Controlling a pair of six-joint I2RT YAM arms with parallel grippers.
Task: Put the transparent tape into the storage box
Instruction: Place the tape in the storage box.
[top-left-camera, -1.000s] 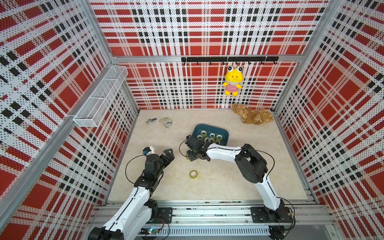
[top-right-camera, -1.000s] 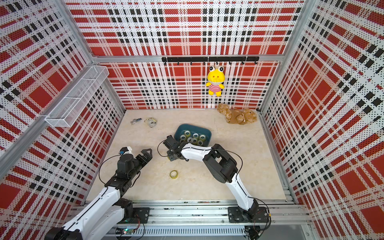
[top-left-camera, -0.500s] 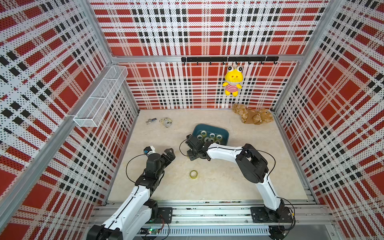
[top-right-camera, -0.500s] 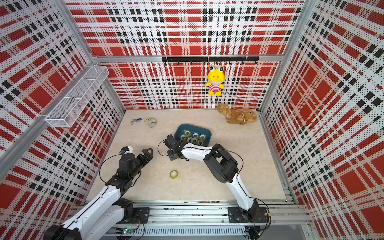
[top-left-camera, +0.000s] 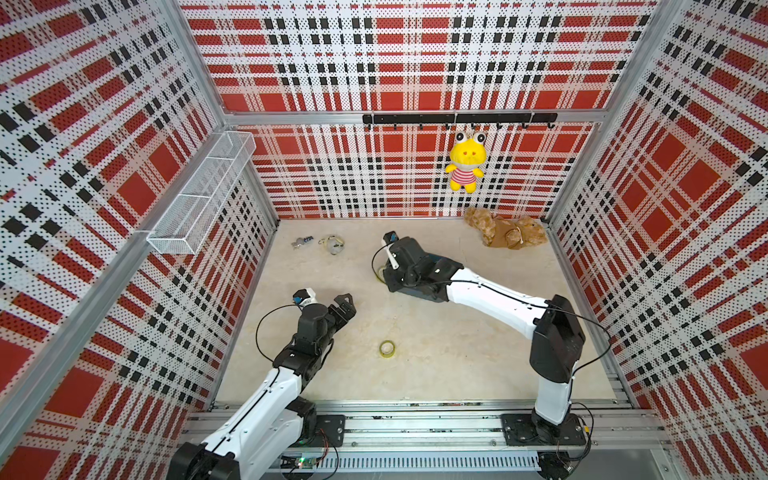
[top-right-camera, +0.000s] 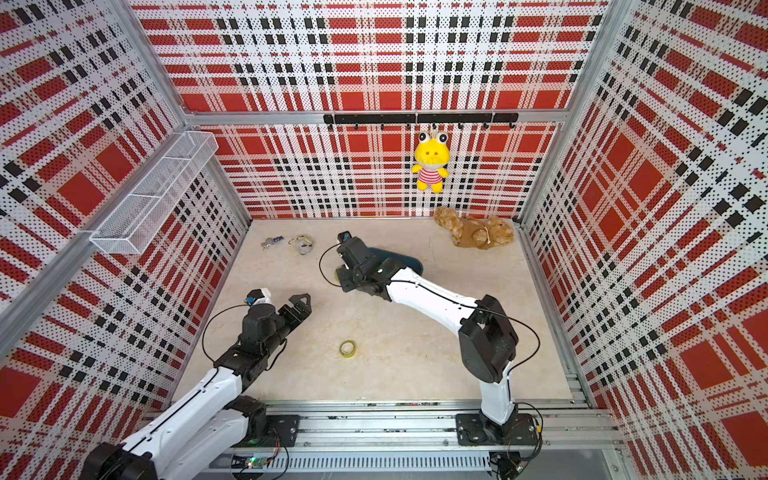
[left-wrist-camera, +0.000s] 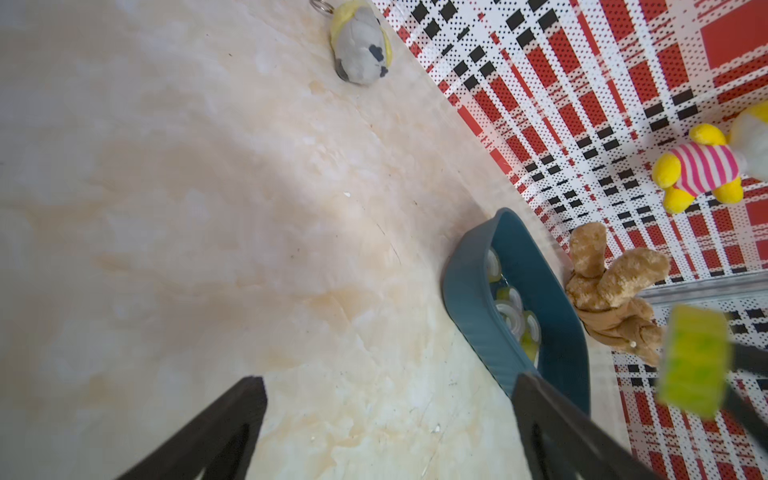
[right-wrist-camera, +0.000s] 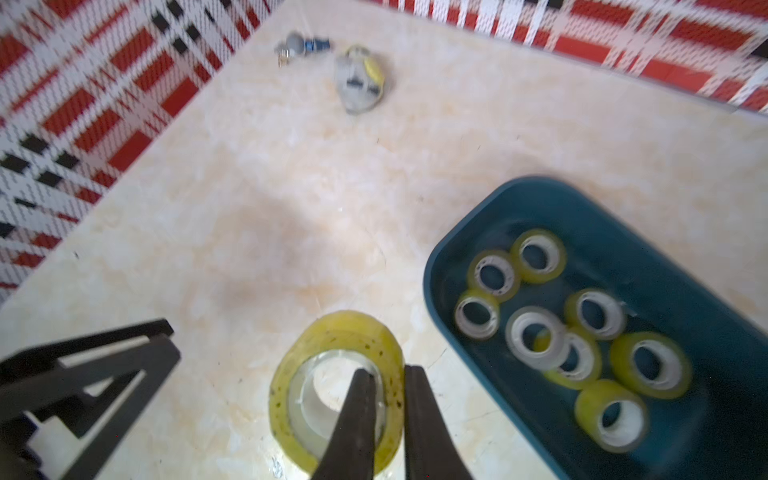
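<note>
Beige stone-look tabletop (top-left-camera: 457, 332), walled in red plaid pegboard.

Change noted over the last second: the right gripper (right-wrist-camera: 385, 370) has been closed from part-open to a narrow pinch. Its wrist has been raised, so most of the storage box (top-right-camera: 401, 258) is now covered by the arm in both top views. A second ago the box lay in plain sight behind it.

Grip: one finger is seen inside the core of a transparent tape roll (right-wrist-camera: 336, 328) and the other outside, with the yellowish wall clamped between them.

Meaning, as judged: pickup is done and the carry is begun. Release over the box is left to do. The roll is placed just beside the box's near corner, not yet above its opening.

Idle: the left gripper (top-left-camera: 345, 306) is poised over the left-middle of the table, jaws wide, nothing in them.

A second loose roll (top-left-camera: 387, 348) lies flat mid-table, well apart from the box. It is judged to be the next pickup.

View differences:
- The pinch itself is shown only by the right wrist camera; the several stored rolls (right-wrist-camera: 536, 336) lying in the box are shown by both wrist cameras.
- From the left wrist camera the transparent tape roll (left-wrist-camera: 694, 361) is seen side-on and blurred, apparently clear of the table.
- Neither top view settles this, since only a sliver of the roll is glimpsed beneath the wrist.
</note>
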